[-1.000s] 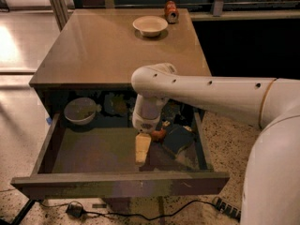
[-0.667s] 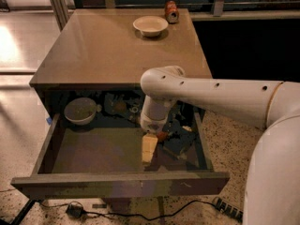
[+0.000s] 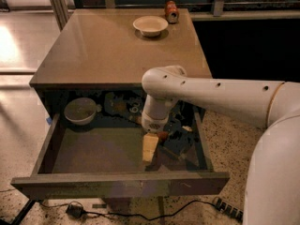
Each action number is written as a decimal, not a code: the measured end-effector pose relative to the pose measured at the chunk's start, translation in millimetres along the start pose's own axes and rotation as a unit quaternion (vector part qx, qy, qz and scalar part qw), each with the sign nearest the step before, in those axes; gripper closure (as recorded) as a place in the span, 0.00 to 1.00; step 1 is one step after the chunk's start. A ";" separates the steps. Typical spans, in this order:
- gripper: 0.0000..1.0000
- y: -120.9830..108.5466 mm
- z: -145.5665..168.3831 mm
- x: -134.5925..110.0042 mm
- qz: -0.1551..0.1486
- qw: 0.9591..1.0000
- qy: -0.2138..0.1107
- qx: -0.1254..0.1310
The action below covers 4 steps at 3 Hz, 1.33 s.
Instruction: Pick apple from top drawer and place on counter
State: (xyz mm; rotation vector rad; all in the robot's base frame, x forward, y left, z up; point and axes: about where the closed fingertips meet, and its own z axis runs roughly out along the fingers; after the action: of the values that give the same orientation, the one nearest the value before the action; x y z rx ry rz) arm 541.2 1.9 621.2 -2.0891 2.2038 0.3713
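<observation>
The top drawer point(image 3: 117, 184) is pulled wide open under the counter point(image 3: 108, 55). My white arm reaches down into it from the right, and my gripper point(image 3: 151, 148) hangs low over the drawer's middle, its tan tip close to the floor. A small patch of red-orange, the apple point(image 3: 162, 136), peeks out just right of the gripper; most of it is hidden behind the wrist. I cannot tell whether the gripper touches it.
A pale bowl point(image 3: 80, 110) sits in the drawer's back left corner. Dark packets and clutter point(image 3: 180, 137) fill the drawer's right side and back. On the counter's far edge stand a white bowl point(image 3: 150, 25) and a red-brown can point(image 3: 171, 11).
The arm and gripper have shifted a little to the right. The bowls and can have not moved.
</observation>
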 end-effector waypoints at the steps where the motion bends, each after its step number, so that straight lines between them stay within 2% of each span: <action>1: 0.00 -6.4 -9.2 9.0 0.013 1.000 -0.009 0.015; 4: 0.00 -15.9 -4.0 9.1 0.027 0.999 -0.010 0.017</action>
State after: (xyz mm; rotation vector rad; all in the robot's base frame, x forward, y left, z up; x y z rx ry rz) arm 556.8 -8.5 621.1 -2.0035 2.2414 0.3539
